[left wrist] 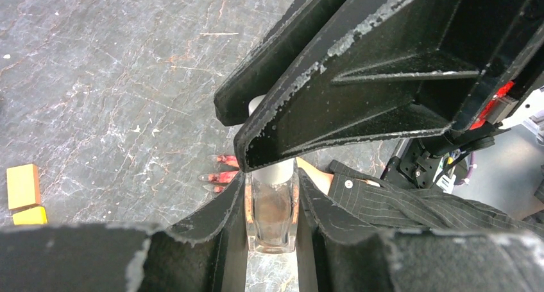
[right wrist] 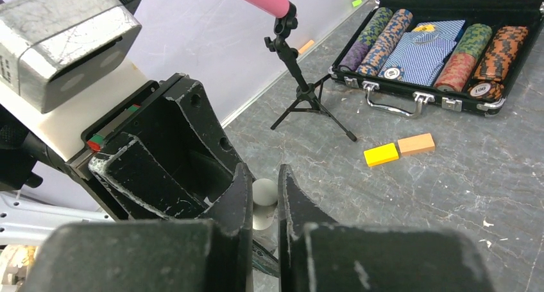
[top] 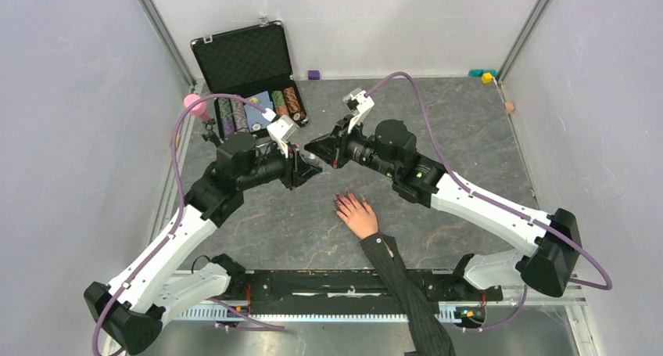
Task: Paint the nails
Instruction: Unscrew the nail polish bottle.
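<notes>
Uncapping step: left gripper (left wrist: 272, 199) clamps the clear bottle (left wrist: 272, 224), right gripper (right wrist: 263, 174) pinches narrow on its white cap (right wrist: 263, 201). Nails (left wrist: 224, 175) wait near the bottle. Next calls for twisting that cap free.

White-and-black arms (top: 168, 246) carry purple cables (top: 403, 74) and scuffed black fingers (left wrist: 359, 80).

Place: a robotics lab, set up as a closed test cell.
Enclosure: plain white panels (top: 70, 98) stood on three sides, with metal posts (top: 163, 31) at the back corners.
Bench: a grey marbled tabletop (top: 461, 129) had a black rail (top: 328, 282) along its near edge.
Machines: a left arm (top: 168, 250) and a right arm (top: 485, 207) were mounted there, trailing purple cables (top: 422, 98).
Props: an open poker chip case (top: 246, 59), small coloured blocks (top: 486, 77) and a mini tripod (right wrist: 306, 93) sat on the tabletop.
</notes>
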`<state>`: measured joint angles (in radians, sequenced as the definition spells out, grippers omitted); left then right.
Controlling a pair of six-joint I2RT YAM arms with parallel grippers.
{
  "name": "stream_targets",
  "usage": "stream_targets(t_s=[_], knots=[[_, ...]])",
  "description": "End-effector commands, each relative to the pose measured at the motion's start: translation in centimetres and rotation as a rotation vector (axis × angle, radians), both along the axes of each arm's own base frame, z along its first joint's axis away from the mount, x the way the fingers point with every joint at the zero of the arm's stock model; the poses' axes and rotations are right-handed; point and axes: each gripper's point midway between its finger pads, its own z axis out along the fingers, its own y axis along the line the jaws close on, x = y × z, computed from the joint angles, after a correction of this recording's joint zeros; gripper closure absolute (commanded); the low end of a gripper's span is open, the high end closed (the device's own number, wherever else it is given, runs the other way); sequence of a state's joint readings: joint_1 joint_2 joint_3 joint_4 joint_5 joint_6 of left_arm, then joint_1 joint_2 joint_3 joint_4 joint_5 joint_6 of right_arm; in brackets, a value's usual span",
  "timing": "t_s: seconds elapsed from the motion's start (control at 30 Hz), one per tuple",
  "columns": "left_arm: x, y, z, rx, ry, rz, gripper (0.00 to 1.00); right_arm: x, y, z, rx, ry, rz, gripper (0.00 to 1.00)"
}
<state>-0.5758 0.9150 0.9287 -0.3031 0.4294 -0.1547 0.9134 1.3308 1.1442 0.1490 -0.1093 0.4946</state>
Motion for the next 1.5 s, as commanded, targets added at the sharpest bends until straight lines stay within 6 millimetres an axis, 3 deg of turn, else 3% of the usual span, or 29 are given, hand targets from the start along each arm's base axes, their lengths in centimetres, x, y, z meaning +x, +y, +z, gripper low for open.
stream_targets(t_s=[0.0, 0.23, 0.43, 0.93, 1.17, 1.43, 1.47], knots=[[-0.7, -0.5, 3.4, -0.060, -0.096, -0.053, 0.98, 0.3, -0.4, 1.4, 0.029, -0.055, 0.007, 1.00], [-1.4, -0.9, 4.4, -0.110, -0.098, -0.088, 0.98, -0.1, -1.2, 2.0, 0.065, -0.107, 0.071, 1.00], [-3.4, -1.9, 6.5, -0.219, -0.120, -0.194, 0.98, -1.5, -1.8, 3.3, 0.065, -0.214, 0.153, 1.00], [-11.9, -2.8, 13.5, -0.421, -0.169, -0.668, 0.98, -7.9, -2.8, 8.0, 0.122, -0.501, 0.468, 1.00], [-12.5, -2.8, 14.0, -0.417, -0.175, -0.713, 0.98, -9.8, -3.1, 9.0, 0.142, -0.580, 0.555, 1.00], [-11.8, -3.2, 13.7, -0.418, -0.168, -0.692, 0.98, -9.0, -3.1, 9.0, 0.124, -0.560, 0.514, 1.00], [-11.7, -3.2, 13.7, -0.419, -0.171, -0.684, 0.98, -8.8, -3.1, 9.0, 0.120, -0.557, 0.499, 0.97]])
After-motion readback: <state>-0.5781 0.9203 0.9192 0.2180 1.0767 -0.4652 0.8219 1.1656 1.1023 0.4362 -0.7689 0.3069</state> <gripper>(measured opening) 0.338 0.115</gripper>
